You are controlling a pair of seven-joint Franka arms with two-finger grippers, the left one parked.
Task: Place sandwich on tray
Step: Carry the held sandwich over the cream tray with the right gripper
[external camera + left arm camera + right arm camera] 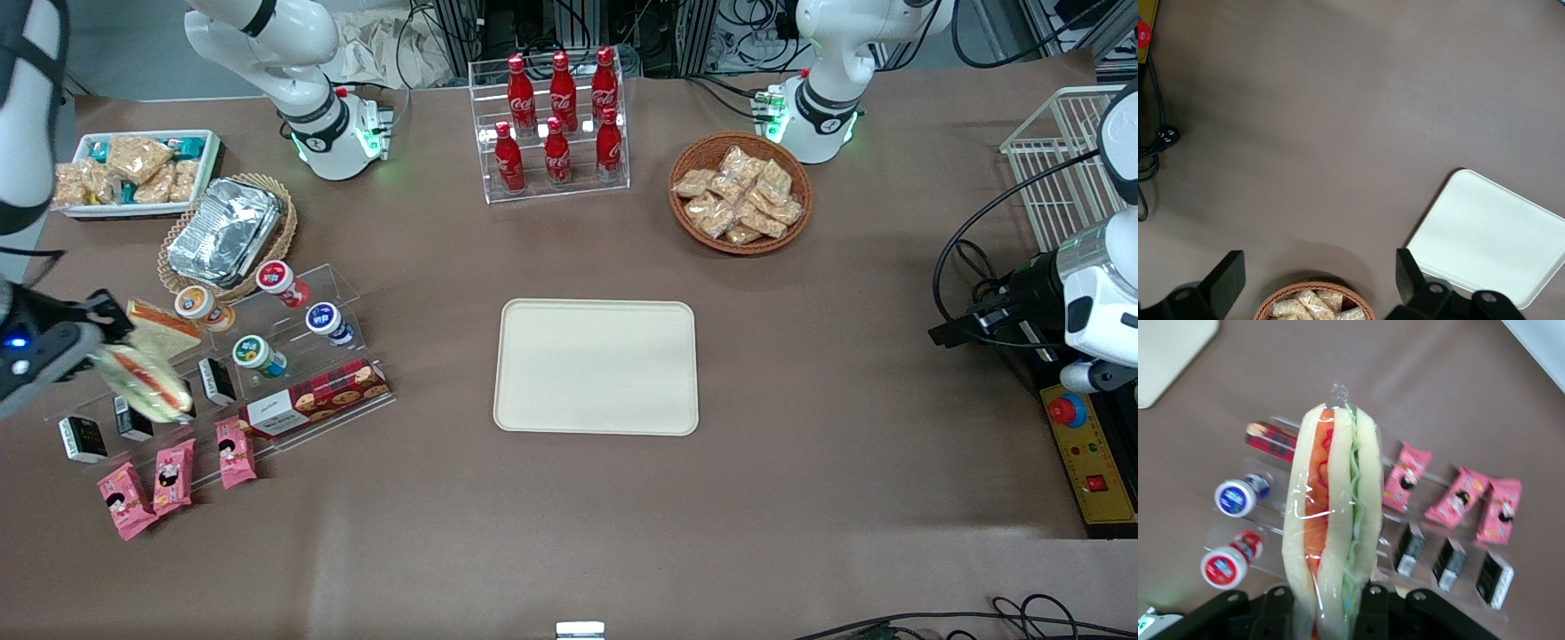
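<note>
My right gripper (pixel 93 342) is at the working arm's end of the table, raised above the clear acrylic snack rack (pixel 293 356). It is shut on the sandwich (pixel 142 378), a clear-wrapped wedge with green and orange-red filling stripes. In the right wrist view the sandwich (pixel 1335 520) stands between the two black fingers (pixel 1373 610), cut edge toward the camera. The cream-beige tray (pixel 596 366) lies flat at the table's middle, far from the gripper toward the parked arm; its corner shows in the right wrist view (pixel 1168 353) and in the left wrist view (pixel 1488 233).
A second wedge with a plain bread face (pixel 164 322) stays on the rack beside the gripper. The rack holds yogurt cups (pixel 322 320), black boxes (pixel 216 380), a cookie box (pixel 316 400); pink packets (pixel 173 476) lie before it. Foil basket (pixel 227 233), snack bin (pixel 133 173), cola rack (pixel 556 120), snack basket (pixel 740 194).
</note>
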